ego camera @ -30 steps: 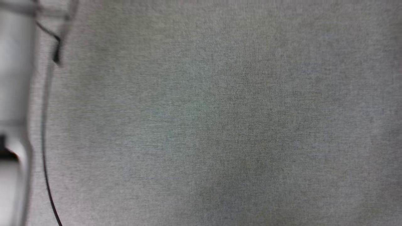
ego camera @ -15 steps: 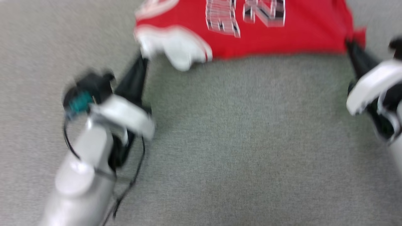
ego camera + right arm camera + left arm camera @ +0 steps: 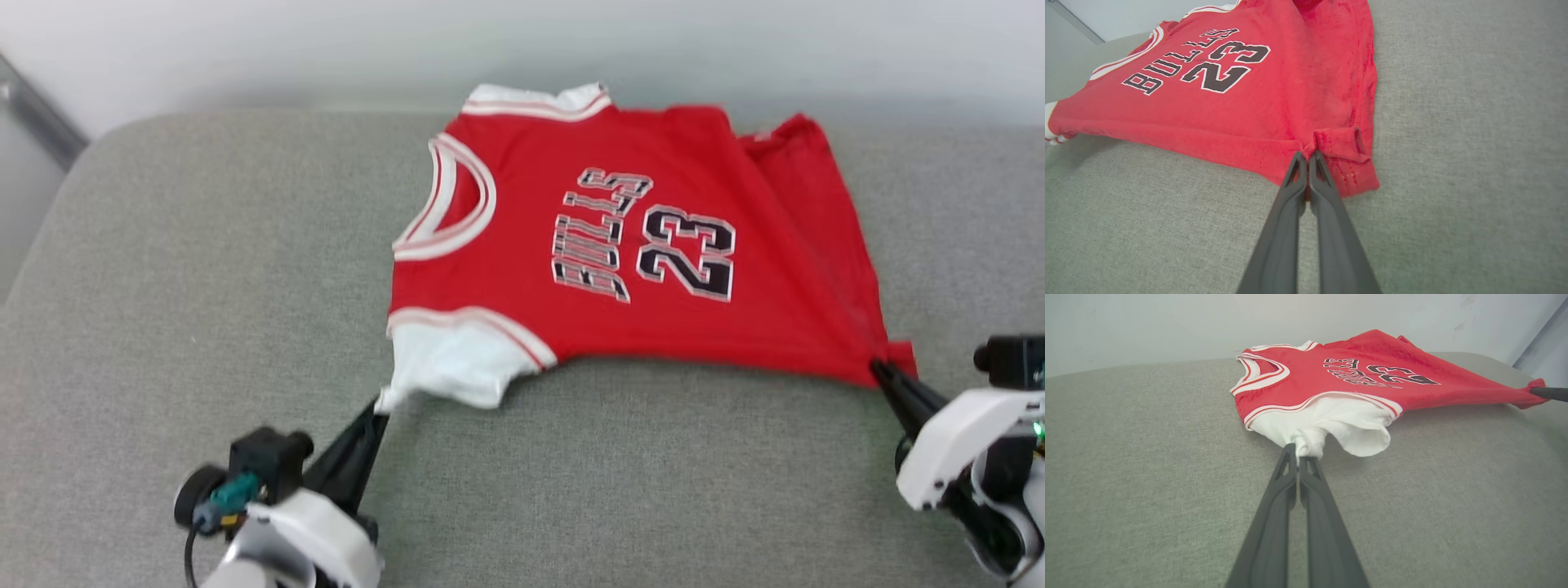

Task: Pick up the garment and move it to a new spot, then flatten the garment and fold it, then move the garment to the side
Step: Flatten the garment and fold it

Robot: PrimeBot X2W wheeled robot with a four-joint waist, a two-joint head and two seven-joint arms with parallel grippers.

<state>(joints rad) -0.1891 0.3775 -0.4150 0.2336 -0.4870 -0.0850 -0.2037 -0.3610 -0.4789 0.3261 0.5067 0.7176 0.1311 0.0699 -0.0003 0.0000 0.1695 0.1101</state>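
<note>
The garment (image 3: 620,245) is a red jersey with white sleeves, black "BULLS" lettering and the number 23, spread on a grey cushion with its neck toward the left. My left gripper (image 3: 377,408) is shut on the tip of the near white sleeve (image 3: 1331,424), with its closed tips (image 3: 1298,451) pinching the bunched cloth. At the jersey's near hem corner (image 3: 1347,155), my right gripper (image 3: 878,369) is shut on the red fabric (image 3: 1306,155). The near edge of the garment (image 3: 1188,102) stretches taut between the two grips and lifts slightly off the cushion.
The grey cushion (image 3: 204,286) rounds off at its far left corner, with a pale wall (image 3: 326,41) behind it and a grey strip (image 3: 41,122) at the far left. Open cushion lies in front of the garment and to both sides.
The head camera has swung up from bare cushion to the whole jersey. Both grippers keep hold of the sleeve tip and hem corner; I cannot tell any move of the garment from the camera's.
</note>
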